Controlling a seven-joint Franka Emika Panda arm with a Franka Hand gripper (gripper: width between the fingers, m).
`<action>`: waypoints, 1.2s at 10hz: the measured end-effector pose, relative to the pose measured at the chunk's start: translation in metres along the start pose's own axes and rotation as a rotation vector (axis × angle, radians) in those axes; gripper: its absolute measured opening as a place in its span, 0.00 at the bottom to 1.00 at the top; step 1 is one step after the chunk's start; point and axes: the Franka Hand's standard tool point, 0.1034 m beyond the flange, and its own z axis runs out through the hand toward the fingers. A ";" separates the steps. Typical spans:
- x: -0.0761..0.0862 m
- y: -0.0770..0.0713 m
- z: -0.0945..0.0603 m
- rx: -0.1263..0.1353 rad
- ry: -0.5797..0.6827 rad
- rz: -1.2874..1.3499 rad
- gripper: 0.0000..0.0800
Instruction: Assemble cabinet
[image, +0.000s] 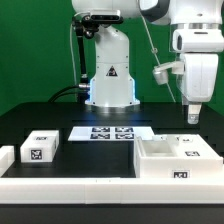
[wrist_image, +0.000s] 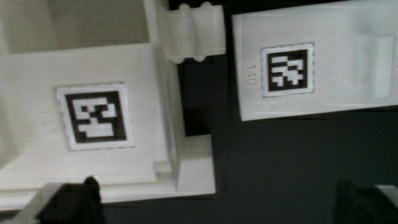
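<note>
The cabinet body sits on the black table, at the exterior view's right. It is a large white box with an open recess on top and a black-and-white tag on the face turned to the camera. A second tag shows at its upper rear, but the exterior view does not make clear whether that tag belongs to the body or to a separate part lying against it. In the wrist view the body's broad white face carries one tag. A second tagged white piece lies just beside it, with a dark gap between them.

The gripper hangs over the table just behind the cabinet body, clear of it and touching nothing. The wrist view shows its two dark fingertips spread wide at either side with nothing held between them, so the hand is released.

A small white block with a tag on top lies well apart from the cabinet body, toward the exterior view's left. Beyond it, another white piece is cut off by the frame edge. The marker board lies flat between the block and the body, a little farther back. A long white bar runs in front of the body along the table's near edge. The robot base stands behind the marker board.
</note>
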 end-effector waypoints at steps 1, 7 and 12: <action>-0.002 -0.002 0.002 0.002 0.000 -0.009 0.81; -0.019 -0.043 0.024 0.040 -0.004 -0.050 0.81; -0.019 -0.077 0.052 0.036 0.047 -0.058 0.81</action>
